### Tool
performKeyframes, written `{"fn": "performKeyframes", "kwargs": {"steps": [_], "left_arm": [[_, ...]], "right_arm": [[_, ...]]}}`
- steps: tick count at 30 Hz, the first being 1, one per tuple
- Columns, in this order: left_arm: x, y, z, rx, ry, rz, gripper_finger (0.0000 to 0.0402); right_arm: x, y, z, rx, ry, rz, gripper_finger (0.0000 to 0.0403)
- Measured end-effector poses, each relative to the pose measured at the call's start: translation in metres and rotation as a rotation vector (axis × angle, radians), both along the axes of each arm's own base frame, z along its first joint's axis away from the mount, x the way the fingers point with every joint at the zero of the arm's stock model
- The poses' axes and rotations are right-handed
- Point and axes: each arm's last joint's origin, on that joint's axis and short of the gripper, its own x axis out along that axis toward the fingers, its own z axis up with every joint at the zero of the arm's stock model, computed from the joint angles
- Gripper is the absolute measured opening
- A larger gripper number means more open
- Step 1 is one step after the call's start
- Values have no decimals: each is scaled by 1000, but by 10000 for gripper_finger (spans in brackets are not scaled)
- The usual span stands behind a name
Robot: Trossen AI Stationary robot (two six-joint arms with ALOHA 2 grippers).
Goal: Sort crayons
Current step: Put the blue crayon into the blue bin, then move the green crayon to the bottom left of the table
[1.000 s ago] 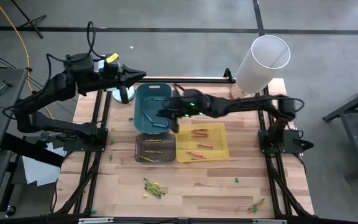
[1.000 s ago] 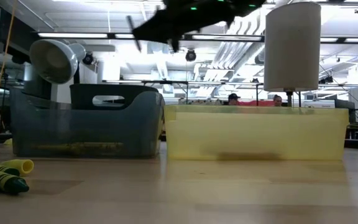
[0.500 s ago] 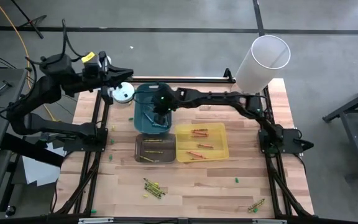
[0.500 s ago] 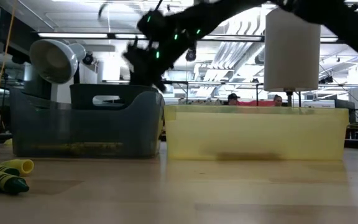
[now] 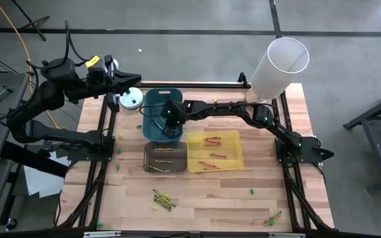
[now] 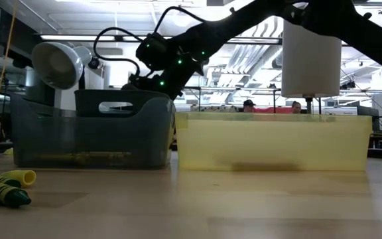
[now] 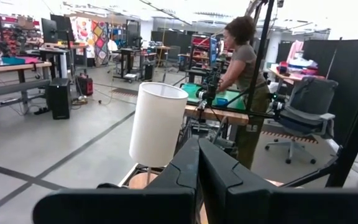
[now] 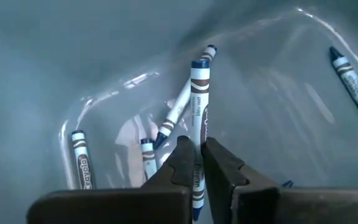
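Blue translucent plastic bin (image 5: 152,104) holds the right gripper (image 8: 199,163), its jaws pinched on a blue crayon (image 8: 199,99) above several more blue crayons (image 8: 81,165) inside it. The left gripper (image 7: 197,163), jaws closed and empty, waits beside the bin.

High view: overhead, facing straight down, far enough to take in the whole table (image 5: 197,198) and both arms. Low view: at tabletop height, near the bins, facing level across the table into the room. Both share the blue bin (image 5: 162,114) and yellow bin (image 5: 214,151) (side-on from below). Left wrist view: faces outward over the white cylinder (image 7: 157,124) toward the room. Right wrist view: very close, looking down inside the blue bin.
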Motion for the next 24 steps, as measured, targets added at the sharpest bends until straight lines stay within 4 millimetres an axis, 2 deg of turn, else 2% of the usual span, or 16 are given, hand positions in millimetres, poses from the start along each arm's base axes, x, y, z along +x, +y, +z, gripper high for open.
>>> {"fn": "performKeyframes", "kwargs": {"steps": [8, 14, 18, 21, 24], "left_arm": [[0, 0, -2, 7, 22, 1, 0], [0, 0, -2, 7, 26, 1, 0], [0, 0, -2, 7, 26, 1, 0], [0, 0, -3, 6, 29, 1, 0], [0, 0, -4, 5, 40, 1, 0]], "right_arm": [[2, -1, 1, -1, -24, -3, 60], [4, -2, 8, 61, -61, 24, 123], [7, -4, 25, 52, -92, 116, 154], [7, -9, 47, 61, -108, 200, 160], [-1, -15, 72, 43, -47, 274, 159]]}}
